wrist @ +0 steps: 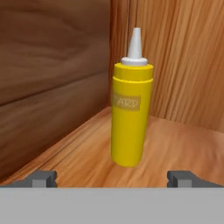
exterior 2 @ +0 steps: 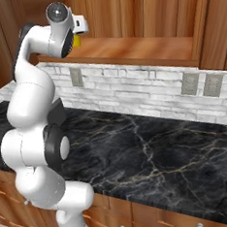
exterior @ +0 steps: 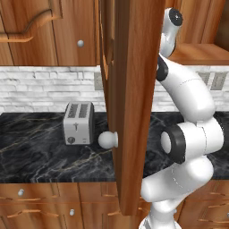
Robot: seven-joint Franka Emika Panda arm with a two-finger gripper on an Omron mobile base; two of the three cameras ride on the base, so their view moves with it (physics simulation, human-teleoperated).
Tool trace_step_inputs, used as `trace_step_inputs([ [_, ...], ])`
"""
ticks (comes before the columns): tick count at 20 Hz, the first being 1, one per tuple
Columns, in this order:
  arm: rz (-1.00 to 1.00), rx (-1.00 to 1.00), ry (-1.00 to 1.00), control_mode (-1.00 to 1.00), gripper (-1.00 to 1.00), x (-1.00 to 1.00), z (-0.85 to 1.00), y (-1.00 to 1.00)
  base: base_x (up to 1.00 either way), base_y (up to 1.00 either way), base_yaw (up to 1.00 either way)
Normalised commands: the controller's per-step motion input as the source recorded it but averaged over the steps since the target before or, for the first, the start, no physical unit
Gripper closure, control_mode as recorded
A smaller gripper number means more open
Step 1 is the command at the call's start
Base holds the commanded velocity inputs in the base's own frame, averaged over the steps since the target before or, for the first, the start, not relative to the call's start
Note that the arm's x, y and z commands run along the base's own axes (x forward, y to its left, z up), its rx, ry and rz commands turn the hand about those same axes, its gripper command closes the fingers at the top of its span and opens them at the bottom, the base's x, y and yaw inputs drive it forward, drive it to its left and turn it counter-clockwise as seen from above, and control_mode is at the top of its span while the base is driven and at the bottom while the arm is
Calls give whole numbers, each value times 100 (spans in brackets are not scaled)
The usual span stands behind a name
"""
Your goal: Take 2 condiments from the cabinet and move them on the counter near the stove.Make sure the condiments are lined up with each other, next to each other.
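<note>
standing upright in cabinet (wrist: 52, 57): yellow bottle (wrist: 130, 116).

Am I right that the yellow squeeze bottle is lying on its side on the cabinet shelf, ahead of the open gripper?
Not quite: the yellow squeeze bottle stands upright on the cabinet shelf, nozzle up, as the hand view shows. It is indeed ahead of the open gripper.

I see a backsplash (exterior: 40, 89) of pale grey-white stone brick running along the wall, with grey outlet plates (exterior 2: 200, 84) set into it. A silver two-slot toaster (exterior: 78, 123) stands against that wall. Everything looks evenly lit.
</note>
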Motion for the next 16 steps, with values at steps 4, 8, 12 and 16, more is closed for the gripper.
trace_step_inputs([
  [4,-2,0,0,-100,-100,29,-22,0,0,0,0],
  [8,-2,0,0,-100,-100,22,-14,0,0,0,0],
  [12,-2,0,0,-100,-100,16,0,0,0,0,0],
  [16,-2,0,0,-100,-100,20,0,0,0,0,0],
])
